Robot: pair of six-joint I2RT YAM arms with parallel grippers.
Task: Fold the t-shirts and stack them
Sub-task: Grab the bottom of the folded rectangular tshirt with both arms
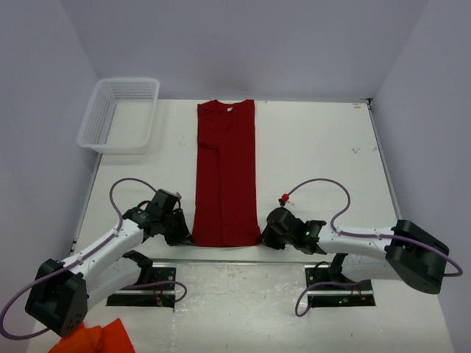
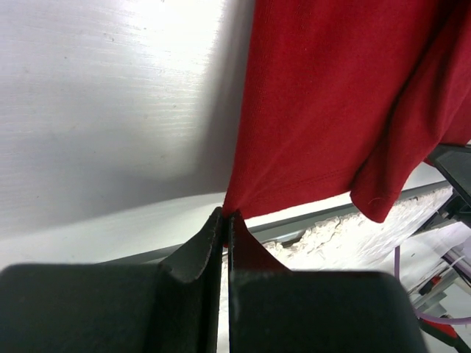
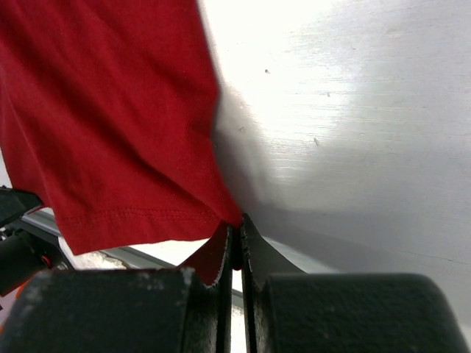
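A dark red t-shirt (image 1: 224, 173) lies on the white table, folded into a long narrow strip with its collar at the far end. My left gripper (image 1: 185, 237) is shut on the strip's near left hem corner. In the left wrist view that gripper (image 2: 226, 215) pinches the t-shirt (image 2: 331, 103) at the corner, lifted off the table. My right gripper (image 1: 263, 237) is shut on the near right hem corner. The right wrist view shows that gripper (image 3: 236, 224) pinching the stitched hem of the t-shirt (image 3: 110, 125).
A white mesh basket (image 1: 121, 114) stands at the far left of the table (image 1: 316, 154). Orange-red cloth (image 1: 96, 340) lies off the table at the bottom left. The arm bases and cables sit along the near edge.
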